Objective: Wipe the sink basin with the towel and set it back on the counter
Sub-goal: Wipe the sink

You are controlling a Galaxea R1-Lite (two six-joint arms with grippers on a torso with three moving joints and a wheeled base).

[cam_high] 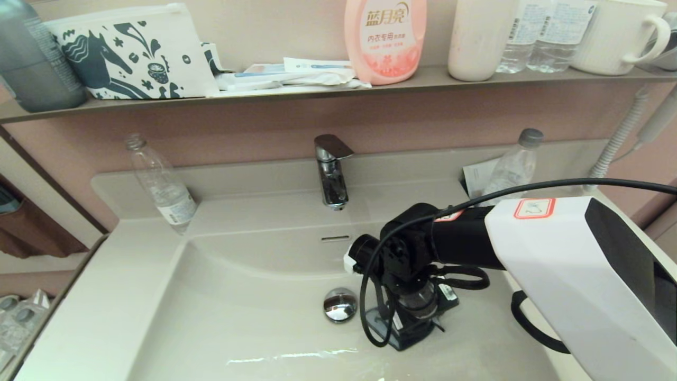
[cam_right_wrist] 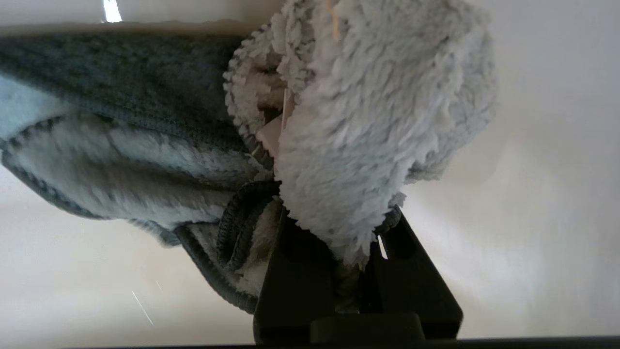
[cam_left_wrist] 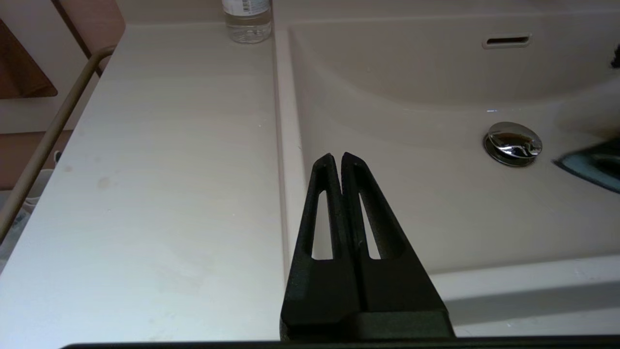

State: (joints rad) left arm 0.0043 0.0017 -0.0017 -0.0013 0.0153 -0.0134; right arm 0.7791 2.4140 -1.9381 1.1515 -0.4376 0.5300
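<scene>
The towel is held bunched between the fingers of the right gripper, its pale fluffy side turned outward over a dark grey fold with a stitched edge, and it is pressed down against the floor of the sink basin. In the head view the cloth itself is largely hidden beneath the right gripper, which points down into the basin just to the right of the chrome drain plug and nearer than the slot overflow. A dark edge of the towel is seen in the left wrist view just beside the drain plug. The left gripper is held with its fingers closed together and nothing between them, above the near left rim where the basin meets the counter. Behind the basin a chrome faucet stands at the middle, with a clear plastic bottle on the far left of the counter and a second bottle on the far right. Above them, a brown wall shelf carries a horse-printed pouch, a pink detergent bottle and a white mug.
</scene>
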